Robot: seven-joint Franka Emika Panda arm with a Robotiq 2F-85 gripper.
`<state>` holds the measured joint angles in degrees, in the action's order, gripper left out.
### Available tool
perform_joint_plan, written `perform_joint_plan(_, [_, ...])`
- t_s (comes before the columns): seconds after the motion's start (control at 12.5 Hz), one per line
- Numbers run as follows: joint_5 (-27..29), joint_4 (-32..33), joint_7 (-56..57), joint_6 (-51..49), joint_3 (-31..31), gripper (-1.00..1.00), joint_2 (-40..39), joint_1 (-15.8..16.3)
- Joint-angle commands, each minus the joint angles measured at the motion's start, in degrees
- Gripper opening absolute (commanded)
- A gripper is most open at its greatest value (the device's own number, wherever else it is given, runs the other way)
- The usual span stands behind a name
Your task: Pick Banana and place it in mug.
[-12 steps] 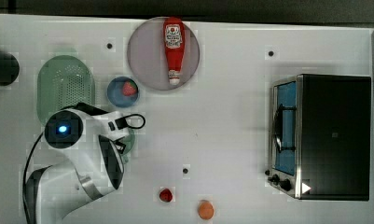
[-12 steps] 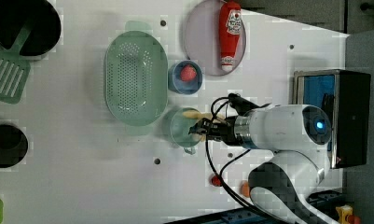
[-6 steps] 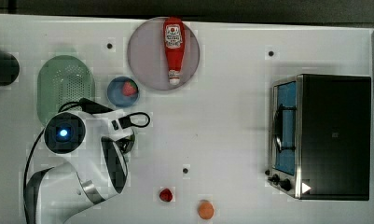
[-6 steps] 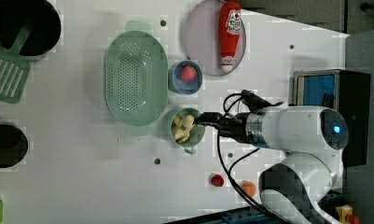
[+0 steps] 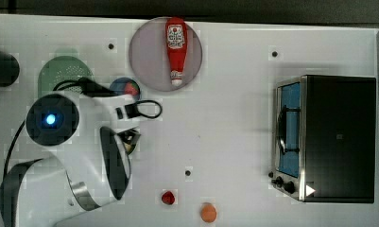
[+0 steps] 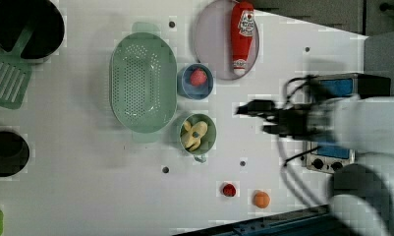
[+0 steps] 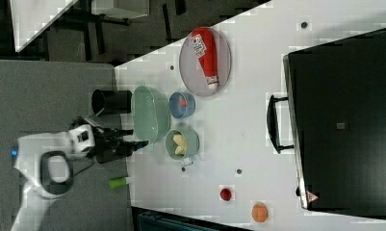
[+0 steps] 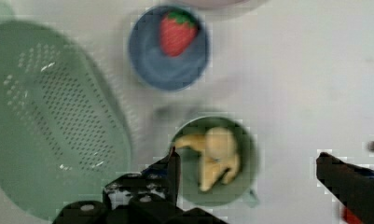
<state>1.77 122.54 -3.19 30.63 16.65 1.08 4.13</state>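
banana (image 6: 193, 135): now lying in mug (image 6: 209, 129) | end effector (image 8: 245, 172): released, pulled back from above mug | placement looks done

No legible text anywhere. Ketchup bottle (image 6: 243, 34), upper middle of the left view, has a white label, print too small to read. Oven (image 7: 342, 122) at the right view's right carries a small red-white triangle sign near its lower corner, unreadable.
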Motion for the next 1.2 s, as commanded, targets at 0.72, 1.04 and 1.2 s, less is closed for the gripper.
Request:
perform_joint_plan(0.72, [-2.6,-22.6,-1.8,-29.5,-21.3,1.0,7.5,-2.7])
perform_joint_plan(1.04, [-2.6,-22.2,-1.8,-27.9,-21.4,1.0,6.9,-2.7])
perform_joint_plan(1.2, [-2.6,-22.2,-1.8,-27.9,-21.4,1.0,6.7,-2.7])
